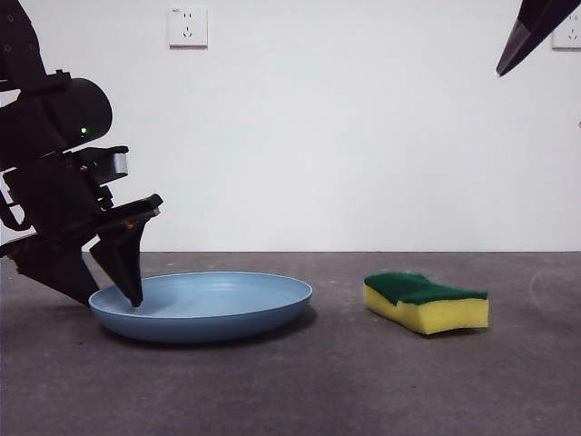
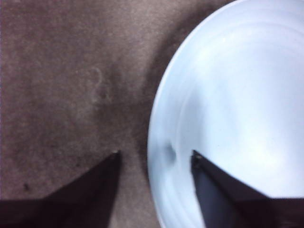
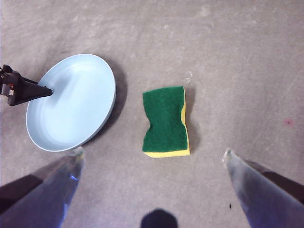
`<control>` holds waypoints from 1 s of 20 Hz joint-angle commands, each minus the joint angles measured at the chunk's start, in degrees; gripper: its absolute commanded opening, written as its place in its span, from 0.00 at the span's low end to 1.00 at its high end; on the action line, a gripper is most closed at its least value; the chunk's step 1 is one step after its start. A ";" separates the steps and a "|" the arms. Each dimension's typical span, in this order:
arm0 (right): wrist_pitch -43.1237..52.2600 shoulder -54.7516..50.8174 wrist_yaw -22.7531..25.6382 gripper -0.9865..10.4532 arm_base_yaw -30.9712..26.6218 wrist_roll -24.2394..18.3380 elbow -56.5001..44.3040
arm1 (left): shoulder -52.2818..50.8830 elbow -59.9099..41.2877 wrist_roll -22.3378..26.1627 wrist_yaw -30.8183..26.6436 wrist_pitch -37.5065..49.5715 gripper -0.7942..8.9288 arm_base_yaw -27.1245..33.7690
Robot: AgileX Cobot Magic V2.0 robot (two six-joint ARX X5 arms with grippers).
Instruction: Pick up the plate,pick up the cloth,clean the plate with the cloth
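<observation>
Here, your left gripper [image 1: 104,295], jaws spread, straddles the plate's [image 1: 227,313] left rim; stiff, likely slippery plastic, so pinch the rim.

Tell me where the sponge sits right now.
In the front view the sponge lies flat on the table, green side up, apart from and right of the light-blue plate; the right gripper hangs above it.

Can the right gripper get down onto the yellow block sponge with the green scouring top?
Probably yes: the right gripper hangs open above the sponge, nothing between; the plate lies beside it, apart.
</observation>
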 commanded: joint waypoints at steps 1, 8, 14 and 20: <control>3.74 0.17 -0.15 0.53 0.04 -0.07 0.09 | 0.85 -0.72 1.07 0.42 -0.09 0.07 -0.33; 10.34 2.58 -2.43 0.52 1.29 1.53 1.33 | -8.96 -0.66 1.05 -0.61 0.57 0.07 -0.33; -1.57 18.32 7.91 0.52 8.46 -5.88 15.08 | -25.94 -0.66 1.05 -0.72 -2.67 0.07 -0.33; -2.73 33.70 15.32 0.52 14.08 -9.51 21.07 | -36.87 -0.66 1.99 -2.60 -8.09 0.07 -0.26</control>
